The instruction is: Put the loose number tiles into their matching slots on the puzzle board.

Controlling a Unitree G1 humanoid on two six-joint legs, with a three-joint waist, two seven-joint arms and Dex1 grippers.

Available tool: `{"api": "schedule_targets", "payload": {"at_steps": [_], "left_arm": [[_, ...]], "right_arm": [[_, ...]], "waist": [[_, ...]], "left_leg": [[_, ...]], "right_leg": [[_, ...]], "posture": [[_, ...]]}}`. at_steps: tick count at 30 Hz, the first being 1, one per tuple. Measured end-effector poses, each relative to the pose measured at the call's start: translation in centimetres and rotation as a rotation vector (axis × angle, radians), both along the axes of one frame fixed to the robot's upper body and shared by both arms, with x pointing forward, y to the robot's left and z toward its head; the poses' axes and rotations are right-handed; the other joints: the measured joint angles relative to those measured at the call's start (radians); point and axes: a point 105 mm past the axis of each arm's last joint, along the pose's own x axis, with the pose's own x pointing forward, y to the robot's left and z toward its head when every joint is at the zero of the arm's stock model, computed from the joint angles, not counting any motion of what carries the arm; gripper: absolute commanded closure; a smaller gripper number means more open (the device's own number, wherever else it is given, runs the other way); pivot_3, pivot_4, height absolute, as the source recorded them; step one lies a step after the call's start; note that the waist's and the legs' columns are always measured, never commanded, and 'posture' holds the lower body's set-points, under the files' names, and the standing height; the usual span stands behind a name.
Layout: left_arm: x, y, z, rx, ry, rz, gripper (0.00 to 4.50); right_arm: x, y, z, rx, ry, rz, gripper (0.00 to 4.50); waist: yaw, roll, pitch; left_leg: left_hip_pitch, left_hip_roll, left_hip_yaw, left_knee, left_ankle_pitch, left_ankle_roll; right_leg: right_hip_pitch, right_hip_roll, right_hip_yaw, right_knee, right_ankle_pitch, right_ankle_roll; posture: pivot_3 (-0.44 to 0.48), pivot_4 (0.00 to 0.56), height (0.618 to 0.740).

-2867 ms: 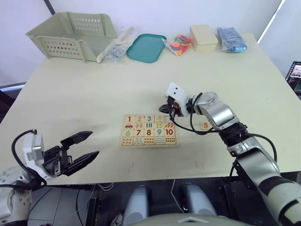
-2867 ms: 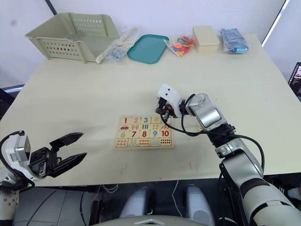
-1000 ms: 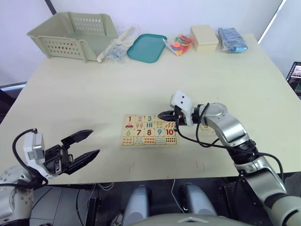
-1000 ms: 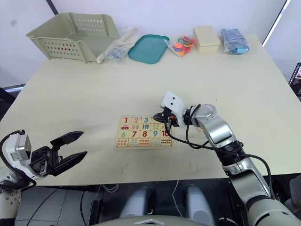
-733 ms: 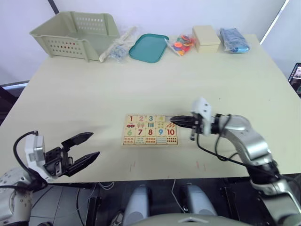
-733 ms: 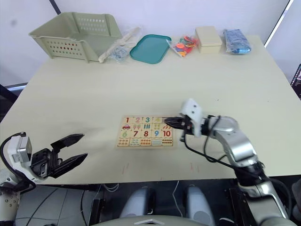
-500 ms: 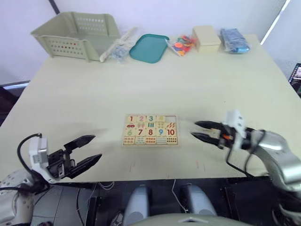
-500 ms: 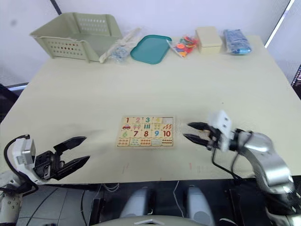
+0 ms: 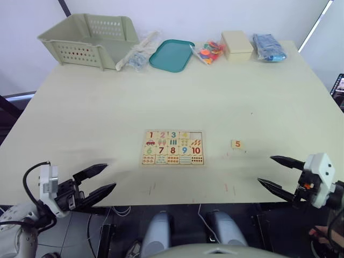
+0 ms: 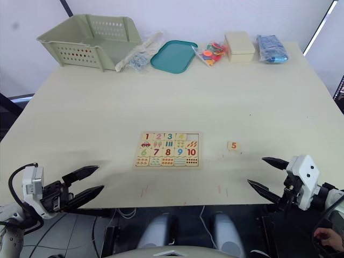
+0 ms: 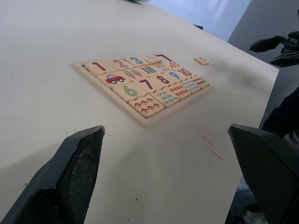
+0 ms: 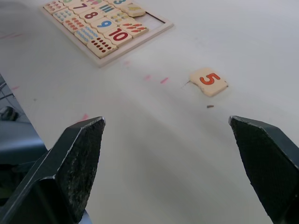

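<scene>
- Puzzle board [image 9: 173, 147] lying flat mid-surface, top row showing 1, 2, 3, then a yellowish tile [image 12: 136, 10] sitting slightly askew, possibly the 4; digit not legible.
- Far-right slot [image 12: 153, 18] of that row empty.
- Loose 5 tile [image 9: 236, 144] face up on the bare surface [image 9: 107, 107], right of the board and clear of it.
- Right end effector [image 9: 281, 174] at the near right edge, fingers spread wide, holding nothing, near the 5 tile but not touching.
- Left end effector [image 9: 97, 180] at the near left edge, likewise spread and empty, well apart from the board.
- Step in hand, judged: picking up the 5 tile with the right end effector.
- Best approached from above, fingers straddling two opposite edges, closing low since the tile is thin and likely to slide.
- Worth keeping the digit's orientation matched to the board, then lowering squarely over the empty slot.
- Askew tile beside that slot probably wants pressing flat, lest it block the 5.
</scene>
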Motion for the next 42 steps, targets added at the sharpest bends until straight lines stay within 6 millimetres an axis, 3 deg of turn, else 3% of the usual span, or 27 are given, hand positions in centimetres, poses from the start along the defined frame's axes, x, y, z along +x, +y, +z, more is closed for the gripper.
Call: {"api": "schedule_targets", "payload": {"at_steps": [7, 13, 20, 24, 34, 37, 38, 42], "left_arm": [[0.2, -0.2, 0.3, 0.009, 0.000, -0.016, 0.00], [0.3, -1.8, 2.4, 0.016, -0.055, -0.155, 0.00], [0.8, -2.5, 3.5, 0.011, -0.079, -0.244, 0.00], [0.4, -2.5, 3.2, 0.003, -0.063, -0.251, 0.00], [0.1, -2.6, 4.0, -0.052, -0.099, -0.276, 0.00], [0.1, -2.4, 4.0, -0.053, -0.101, -0.269, 0.00], [0.1, -2.4, 4.0, -0.052, -0.102, -0.269, 0.00], [0.0, -2.3, 4.0, -0.050, -0.105, -0.267, 0.00]], "right_arm": [[0.3, -0.1, 0.3, -0.032, -0.003, 0.017, 0.05], [3.4, 0.9, 2.3, -0.100, -0.026, 0.131, 0.05], [7.9, 1.0, 1.7, -0.166, 0.013, 0.211, 0.05], [9.5, 1.3, 0.8, -0.194, 0.024, 0.262, 0.05], [11.6, 2.5, -1.3, -0.204, 0.066, 0.361, 0.05], [11.8, 2.3, -1.9, -0.207, 0.079, 0.354, 0.75], [11.8, 2.2, -2.2, -0.207, 0.082, 0.351, 1.25], [11.9, 2.4, -2.7, -0.216, 0.078, 0.358, 1.25]], "waist": [[0.000, 0.000, 0.000], [-0.001, -0.001, 0.001], [0.000, 0.000, 0.001], [-0.004, 0.000, 0.001], [0.000, 0.000, 0.002], [0.000, 0.000, 0.002], [0.000, 0.000, 0.002], [-0.001, 0.000, 0.002]], "left_leg": [[0.000, 0.000, 0.000, 0.000, 0.000, 0.000], [0.000, 0.000, 0.000, 0.001, 0.000, 0.000], [-0.001, 0.000, 0.002, 0.002, 0.000, 0.000], [-0.001, 0.000, 0.002, 0.002, 0.000, 0.000], [-0.001, 0.000, 0.002, 0.003, 0.000, 0.000], [-0.001, 0.000, 0.002, 0.003, 0.000, 0.000], [-0.001, 0.000, 0.002, 0.003, 0.000, 0.000], [-0.001, 0.000, 0.002, 0.003, 0.000, 0.000]], "right_leg": [[0.000, 0.000, 0.000, 0.000, 0.000, 0.000], [0.000, 0.000, 0.000, 0.000, 0.000, 0.000], [0.000, 0.001, 0.000, 0.000, 0.000, 0.000], [0.000, 0.001, 0.000, 0.000, 0.000, 0.000], [0.000, 0.000, -0.001, 0.001, 0.000, 0.000], [0.000, 0.000, -0.001, 0.001, 0.000, 0.000], [0.000, 0.000, 0.000, 0.001, 0.001, 0.000], [0.000, 0.000, -0.001, 0.001, 0.001, 0.000]], "posture": [[0.000, 0.150, 0.740], [0.000, 0.150, 0.740], [0.000, 0.150, 0.740], [0.000, 0.150, 0.740], [0.000, 0.150, 0.740], [0.000, 0.150, 0.740], [0.000, 0.150, 0.740], [0.000, 0.150, 0.740]]}}
